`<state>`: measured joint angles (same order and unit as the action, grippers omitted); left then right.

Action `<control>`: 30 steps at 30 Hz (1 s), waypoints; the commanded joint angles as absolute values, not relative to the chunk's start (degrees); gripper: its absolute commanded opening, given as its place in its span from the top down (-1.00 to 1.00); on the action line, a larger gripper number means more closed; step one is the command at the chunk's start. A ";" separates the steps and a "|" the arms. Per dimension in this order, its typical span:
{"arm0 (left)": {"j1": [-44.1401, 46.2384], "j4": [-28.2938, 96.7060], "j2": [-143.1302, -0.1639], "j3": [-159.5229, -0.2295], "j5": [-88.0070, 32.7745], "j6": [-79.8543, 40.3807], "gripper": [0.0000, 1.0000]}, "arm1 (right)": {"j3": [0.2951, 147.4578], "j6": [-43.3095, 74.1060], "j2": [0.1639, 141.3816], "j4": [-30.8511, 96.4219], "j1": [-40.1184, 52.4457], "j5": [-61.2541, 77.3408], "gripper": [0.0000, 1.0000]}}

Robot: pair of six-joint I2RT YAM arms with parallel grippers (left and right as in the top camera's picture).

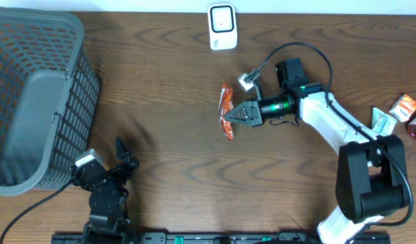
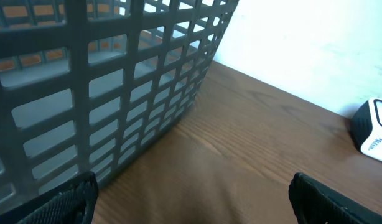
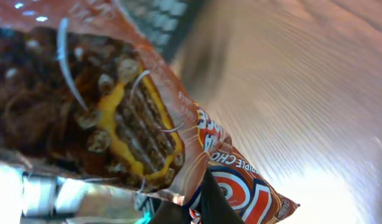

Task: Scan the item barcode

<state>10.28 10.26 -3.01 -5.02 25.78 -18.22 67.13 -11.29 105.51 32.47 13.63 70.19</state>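
At table centre – right gripper [image 1: 235, 116] pinching orange snack packet [image 1: 226, 102], packet on near side of white scanner [image 1: 221, 27] at far edge, apart. Left gripper [image 1: 125, 154] near-left beside grey basket [image 1: 72, 88] – 2 fingers spread, empty.

Right arm [image 1: 330, 118]: white links, black joints, green wrist light, black cable; right end effector [image 1: 228, 117] black. Left arm [image 1: 105, 193]: black, grey camera block.

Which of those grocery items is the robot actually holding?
The orange snack packet, clamped in the right gripper mid-table; the green-white packet and orange box lie at the right edge.
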 commanded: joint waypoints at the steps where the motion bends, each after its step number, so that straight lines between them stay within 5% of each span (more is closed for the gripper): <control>1: 10.09 10.61 -2.90 -3.57 26.13 -18.31 -0.96 | 67.72 -36.62 108.12 31.40 13.41 88.25 0.98; 17: 10.09 10.61 -2.90 -3.57 26.13 -18.31 -0.96 | 67.75 -19.53 109.51 -14.15 12.95 89.47 0.98; 25: 10.09 10.61 -2.90 -3.57 26.13 -18.31 -0.96 | 67.72 -11.66 109.54 -16.34 13.08 89.47 0.98; 30: 10.09 10.61 -2.90 -3.57 26.13 -18.31 -0.95 | 67.72 -7.77 109.58 -6.85 14.20 89.45 0.98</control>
